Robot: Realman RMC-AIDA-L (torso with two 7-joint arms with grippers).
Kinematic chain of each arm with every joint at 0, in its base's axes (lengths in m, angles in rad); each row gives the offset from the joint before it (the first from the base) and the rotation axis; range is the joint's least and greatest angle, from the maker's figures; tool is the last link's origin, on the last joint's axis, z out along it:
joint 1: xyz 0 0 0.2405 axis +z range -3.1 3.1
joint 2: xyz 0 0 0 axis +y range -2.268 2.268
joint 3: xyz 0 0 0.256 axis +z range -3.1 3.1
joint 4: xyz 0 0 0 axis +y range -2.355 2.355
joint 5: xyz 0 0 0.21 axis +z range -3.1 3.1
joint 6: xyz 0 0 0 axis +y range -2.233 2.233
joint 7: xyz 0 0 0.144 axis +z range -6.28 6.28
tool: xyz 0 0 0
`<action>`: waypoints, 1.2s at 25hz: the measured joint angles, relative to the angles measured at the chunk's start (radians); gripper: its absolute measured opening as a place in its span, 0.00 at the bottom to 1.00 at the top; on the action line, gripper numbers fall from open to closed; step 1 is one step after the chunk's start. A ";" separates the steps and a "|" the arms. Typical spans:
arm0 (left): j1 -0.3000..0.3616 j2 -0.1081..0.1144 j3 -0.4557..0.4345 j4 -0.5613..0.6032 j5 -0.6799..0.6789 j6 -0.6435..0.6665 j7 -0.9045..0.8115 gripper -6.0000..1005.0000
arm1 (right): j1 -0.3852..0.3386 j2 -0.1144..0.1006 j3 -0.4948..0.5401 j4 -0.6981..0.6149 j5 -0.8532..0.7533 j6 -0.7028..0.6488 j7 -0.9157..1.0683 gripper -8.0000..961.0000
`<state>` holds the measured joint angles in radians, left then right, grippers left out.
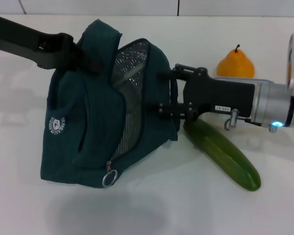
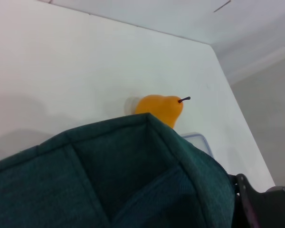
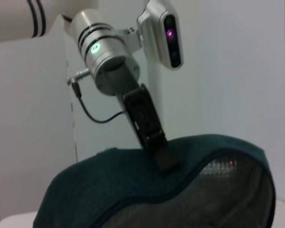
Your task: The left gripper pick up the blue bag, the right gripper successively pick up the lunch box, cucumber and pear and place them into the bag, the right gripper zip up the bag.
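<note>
left gripper [image 1: 81, 54] pinches the bag [image 1: 83, 132] top, holding it up; right gripper [image 1: 169, 93], state unclear, at its open side. cucumber [image 1: 225, 154] and pear [image 1: 235, 63] lie beside. risk: fabric slips, mouth collapses.

Lunch box [image 2: 199, 141] mostly hidden behind blue bag [image 1: 103, 112]; right gripper [image 1: 169, 95] fingertips hidden against bag edge

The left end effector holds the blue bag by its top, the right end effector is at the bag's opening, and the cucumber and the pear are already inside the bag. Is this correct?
Not quite. The left end effector does hold the blue bag by its top and the right end effector is at its opening, but the head view shows the cucumber and the pear outside the bag, on the table.
</note>
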<state>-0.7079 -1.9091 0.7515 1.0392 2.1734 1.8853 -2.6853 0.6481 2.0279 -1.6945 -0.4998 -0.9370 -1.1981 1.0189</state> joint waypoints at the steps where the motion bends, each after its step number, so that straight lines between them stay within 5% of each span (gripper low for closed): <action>1: 0.000 0.000 0.000 0.001 0.000 0.000 0.000 0.05 | -0.005 0.000 0.000 0.000 0.015 -0.002 -0.001 0.85; 9: -0.001 0.003 -0.001 0.003 0.004 -0.005 0.002 0.05 | -0.132 -0.001 0.000 0.053 0.414 -0.135 0.047 0.85; 15: -0.001 0.007 0.001 0.004 0.007 -0.006 0.013 0.05 | -0.204 0.000 -0.003 0.213 0.680 -0.250 0.307 0.85; 22: 0.002 0.011 0.008 0.004 0.011 -0.006 0.017 0.05 | -0.308 0.000 -0.002 0.326 0.777 -0.304 0.565 0.85; 30: 0.011 0.013 0.008 0.004 0.013 -0.003 0.019 0.05 | -0.361 0.000 0.001 0.383 0.821 -0.310 0.618 0.84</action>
<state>-0.6969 -1.8962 0.7594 1.0431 2.1861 1.8826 -2.6665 0.2873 2.0278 -1.6937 -0.1169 -0.1161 -1.5079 1.6369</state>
